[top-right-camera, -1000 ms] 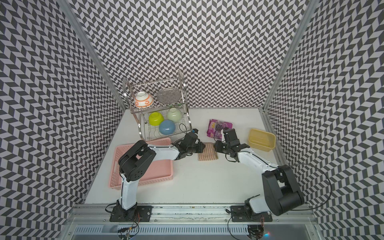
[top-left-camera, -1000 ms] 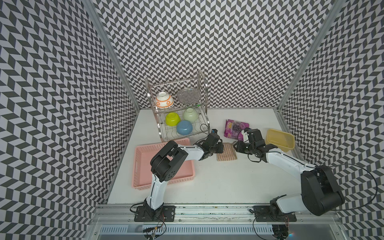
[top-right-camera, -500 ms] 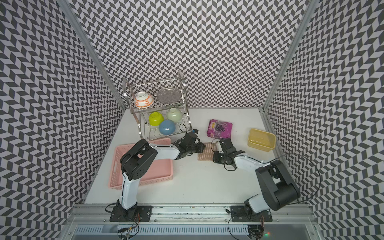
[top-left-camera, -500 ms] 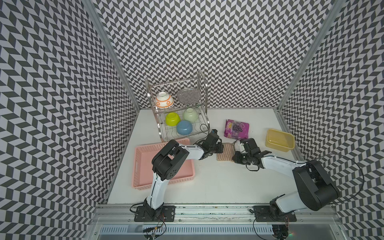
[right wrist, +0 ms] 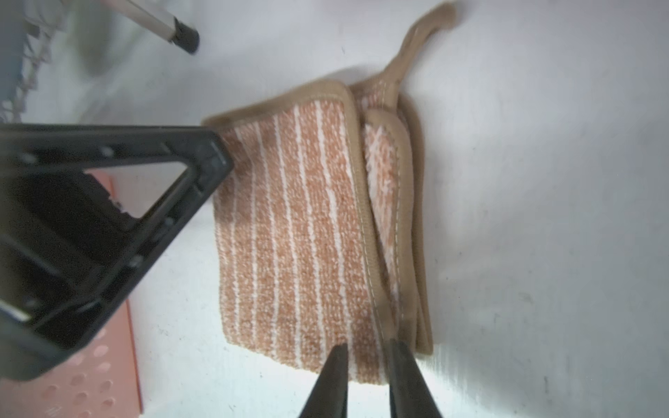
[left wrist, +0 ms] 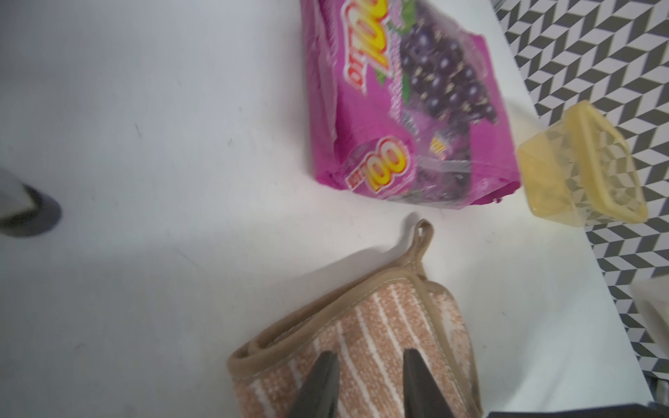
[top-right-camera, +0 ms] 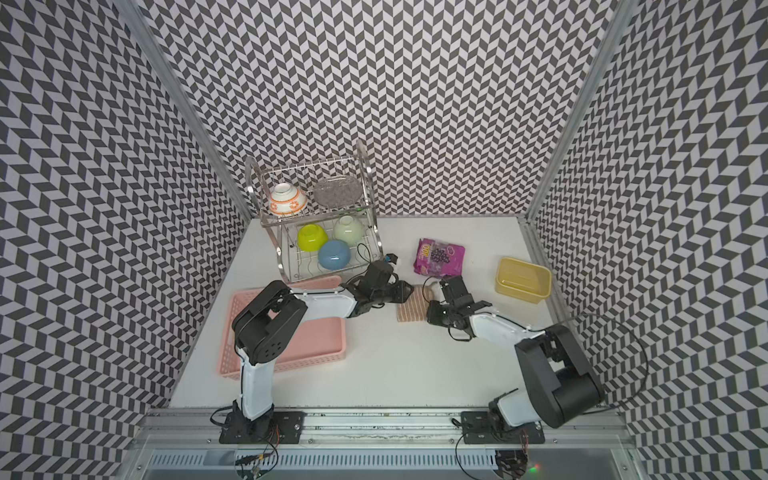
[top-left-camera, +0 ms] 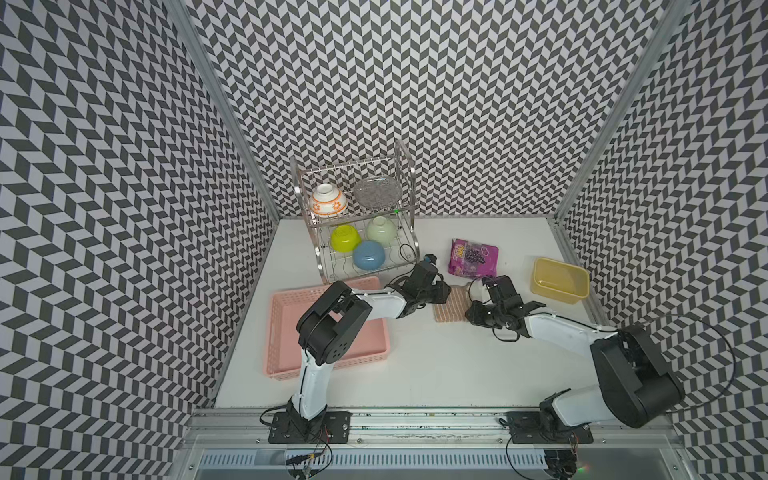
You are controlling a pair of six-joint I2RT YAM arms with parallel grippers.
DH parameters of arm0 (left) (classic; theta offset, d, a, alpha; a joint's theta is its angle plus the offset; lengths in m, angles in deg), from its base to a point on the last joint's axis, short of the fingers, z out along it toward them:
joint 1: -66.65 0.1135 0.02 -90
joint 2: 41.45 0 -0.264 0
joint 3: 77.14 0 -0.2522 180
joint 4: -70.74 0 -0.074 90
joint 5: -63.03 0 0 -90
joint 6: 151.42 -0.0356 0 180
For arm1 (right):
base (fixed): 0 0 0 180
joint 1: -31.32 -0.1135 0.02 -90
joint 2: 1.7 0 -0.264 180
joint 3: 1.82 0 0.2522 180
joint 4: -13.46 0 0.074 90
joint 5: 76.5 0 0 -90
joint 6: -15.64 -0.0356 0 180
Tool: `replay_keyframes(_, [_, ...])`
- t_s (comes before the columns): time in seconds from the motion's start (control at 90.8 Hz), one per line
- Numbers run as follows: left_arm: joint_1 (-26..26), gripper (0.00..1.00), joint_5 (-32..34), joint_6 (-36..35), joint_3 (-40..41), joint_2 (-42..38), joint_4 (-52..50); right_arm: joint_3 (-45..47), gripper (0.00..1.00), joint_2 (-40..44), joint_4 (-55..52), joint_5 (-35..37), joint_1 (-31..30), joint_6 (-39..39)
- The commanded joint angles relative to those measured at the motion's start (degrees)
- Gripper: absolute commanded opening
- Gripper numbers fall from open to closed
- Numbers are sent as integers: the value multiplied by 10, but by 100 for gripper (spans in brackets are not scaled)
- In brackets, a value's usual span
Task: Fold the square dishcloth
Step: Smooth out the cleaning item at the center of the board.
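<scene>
Walls: black-and-white chevron-printed panels [top-left-camera: 415, 104] close the back, left and right of the frame in both top views.
Corners: bare aluminium posts [top-left-camera: 223, 108] run along both back seams.
Desk: matte white desk top [top-left-camera: 436, 365] fills the lower centre.
Front edge: slotted aluminium rail [top-left-camera: 415, 419] crosses the bottom.
Light: even, with soft shadows.

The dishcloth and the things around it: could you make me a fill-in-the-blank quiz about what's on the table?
1. The striped dishcloth has a small ____ at one corner.
2. The lower shelf of the dish rack holds ____ bowls.
3. The big flat basket is coloured ____.
4. The small tub to the side of the snack bag is coloured ____.

Missing words: loop; three; pink; yellow.
</scene>
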Motion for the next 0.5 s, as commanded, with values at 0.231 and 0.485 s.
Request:
replay_keyframes(0.231, [-14, 32, -6, -5, 65, -122, 8, -70, 29, 41, -21, 73, -1, -2])
replay_keyframes(0.485, [-49, 26, -36, 20, 134, -110, 49, -102, 25, -40, 10, 60, 0, 1])
